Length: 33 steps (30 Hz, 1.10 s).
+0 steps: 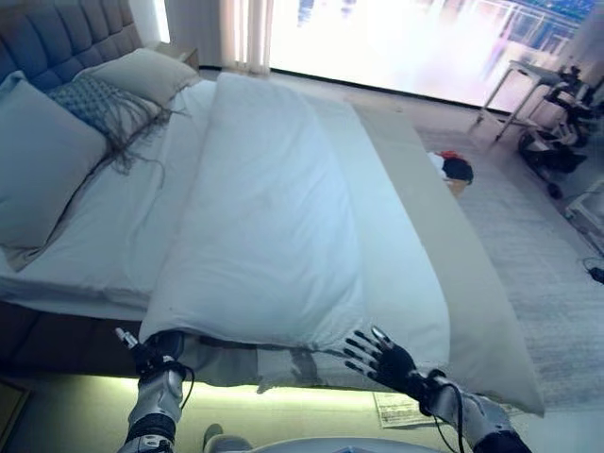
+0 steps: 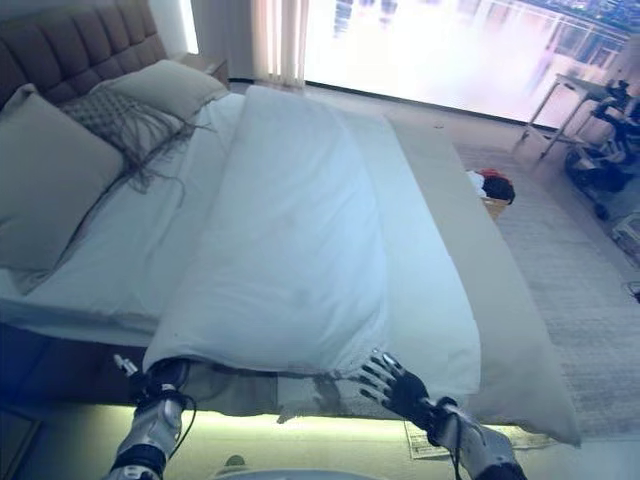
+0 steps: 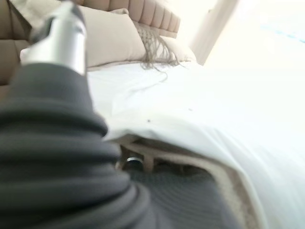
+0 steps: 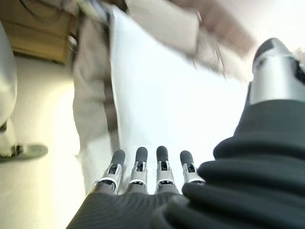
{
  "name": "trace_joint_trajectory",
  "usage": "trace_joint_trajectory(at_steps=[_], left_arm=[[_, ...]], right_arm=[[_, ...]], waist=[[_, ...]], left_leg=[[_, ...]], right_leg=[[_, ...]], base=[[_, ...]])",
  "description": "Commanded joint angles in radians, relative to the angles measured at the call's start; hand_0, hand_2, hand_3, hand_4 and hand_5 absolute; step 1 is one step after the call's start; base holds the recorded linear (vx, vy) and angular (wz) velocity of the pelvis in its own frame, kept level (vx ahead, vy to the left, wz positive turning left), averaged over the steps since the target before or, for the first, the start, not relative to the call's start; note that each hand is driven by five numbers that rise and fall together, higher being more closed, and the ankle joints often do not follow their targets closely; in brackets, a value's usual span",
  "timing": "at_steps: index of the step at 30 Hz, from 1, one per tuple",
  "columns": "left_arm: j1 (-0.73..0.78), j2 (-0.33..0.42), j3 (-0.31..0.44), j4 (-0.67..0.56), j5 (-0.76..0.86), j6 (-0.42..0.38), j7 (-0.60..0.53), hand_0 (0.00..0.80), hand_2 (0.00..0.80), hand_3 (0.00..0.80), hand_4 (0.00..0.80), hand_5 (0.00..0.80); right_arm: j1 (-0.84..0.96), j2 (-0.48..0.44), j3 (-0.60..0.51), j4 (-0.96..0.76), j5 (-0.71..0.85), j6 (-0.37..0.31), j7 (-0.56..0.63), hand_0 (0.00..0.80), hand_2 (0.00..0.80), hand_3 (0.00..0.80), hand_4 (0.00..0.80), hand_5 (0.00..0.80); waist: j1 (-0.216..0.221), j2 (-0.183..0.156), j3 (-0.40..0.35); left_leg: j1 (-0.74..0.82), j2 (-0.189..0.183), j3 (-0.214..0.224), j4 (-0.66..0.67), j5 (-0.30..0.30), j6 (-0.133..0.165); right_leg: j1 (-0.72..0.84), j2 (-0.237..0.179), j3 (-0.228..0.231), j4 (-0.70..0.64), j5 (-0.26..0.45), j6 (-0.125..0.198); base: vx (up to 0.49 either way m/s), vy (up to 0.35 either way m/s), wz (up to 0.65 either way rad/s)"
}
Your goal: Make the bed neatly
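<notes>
A thick white duvet [image 1: 264,208] lies folded lengthwise along the middle of the bed, over a white sheet [image 1: 123,226]. Its near edge hangs at the bed's near long side and also shows in the left wrist view [image 3: 228,119]. My left hand [image 1: 159,354] is at the duvet's near left corner, right under the edge. My right hand [image 1: 387,360] is open with its fingers spread. It is just below the duvet's near right corner and holds nothing. The right wrist view shows its straight fingers [image 4: 162,160] pointing at white cloth [image 4: 167,95].
Pillows [image 1: 42,170] and a fringed patterned cushion [image 1: 99,104] lie by the padded headboard [image 1: 57,38]. A beige cover [image 1: 453,255] runs along the bed's right side. On the floor are a basket of clothes [image 1: 456,170], the edge of a patterned rug and a white table [image 1: 528,80].
</notes>
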Motion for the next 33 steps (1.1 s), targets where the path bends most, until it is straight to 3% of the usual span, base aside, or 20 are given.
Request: trace_joint_trajectory(at_steps=[1, 5, 14, 22, 26, 33], left_arm=[[-0.049, 0.132, 0.133, 0.035, -0.025, 0.006, -0.119, 0.0, 0.0, 0.0, 0.0, 0.0], [-0.06, 0.186, 0.195, 0.092, -0.025, 0.038, -0.126, 0.0, 0.0, 0.0, 0.0, 0.0], [-0.072, 0.278, 0.273, 0.174, -0.025, 0.084, -0.13, 0.0, 0.0, 0.0, 0.0, 0.0], [-0.049, 0.342, 0.367, 0.165, -0.025, 0.037, -0.101, 0.0, 0.0, 0.0, 0.0, 0.0], [-0.019, 0.423, 0.436, 0.175, -0.025, -0.005, -0.066, 0.0, 0.0, 0.0, 0.0, 0.0], [0.065, 0.562, 0.565, 0.253, -0.025, 0.004, -0.049, 0.0, 0.0, 0.0, 0.0, 0.0]], right_arm=[[-0.022, -0.018, -0.084, 0.14, -0.001, -0.071, 0.079, 0.0, 0.0, 0.0, 0.0, 0.0], [-0.032, -0.032, -0.181, 0.352, 0.003, -0.12, 0.12, 0.0, 0.0, 0.0, 0.0, 0.0], [-0.113, -0.034, -0.247, 0.673, -0.024, -0.202, 0.141, 0.0, 0.0, 0.0, 0.0, 0.0], [-0.161, 0.004, -0.252, 0.755, -0.013, -0.225, 0.102, 0.0, 0.0, 0.0, 0.0, 0.0], [-0.177, -0.003, -0.247, 0.756, -0.001, -0.239, 0.088, 0.0, 0.0, 0.0, 0.0, 0.0], [-0.18, -0.045, -0.261, 0.774, 0.037, -0.245, 0.094, 0.0, 0.0, 0.0, 0.0, 0.0]], waist=[[0.02, 0.032, -0.029], [0.018, 0.048, -0.046], [0.059, 0.076, -0.076], [0.113, 0.096, -0.097], [0.147, 0.104, -0.099], [0.189, 0.106, -0.1]], left_leg=[[0.033, 0.049, 0.018, 0.014, -0.07, -0.031], [0.025, 0.035, 0.019, 0.015, -0.072, -0.029], [0.007, 0.003, 0.004, 0.013, -0.079, -0.012], [-0.008, -0.023, -0.037, 0.01, -0.087, 0.002], [-0.015, -0.033, -0.069, 0.011, -0.086, 0.008], [-0.026, -0.041, -0.104, 0.01, -0.085, 0.01]], right_leg=[[-0.043, -0.134, -0.014, 0.049, -0.008, 0.085], [-0.048, -0.142, -0.01, 0.04, 0.0, 0.089], [-0.056, -0.158, -0.019, 0.027, 0.012, 0.094], [-0.048, -0.165, -0.045, 0.019, 0.01, 0.096], [-0.041, -0.166, -0.061, 0.03, 0.0, 0.09], [-0.032, -0.164, -0.089, 0.031, -0.009, 0.092]], base=[[-0.08, 0.064, 0.0], [-0.084, 0.058, -0.05], [-0.089, 0.027, -0.03], [-0.067, 0.002, -0.04], [-0.04, 0.018, -0.11], [-0.035, 0.03, -0.13]])
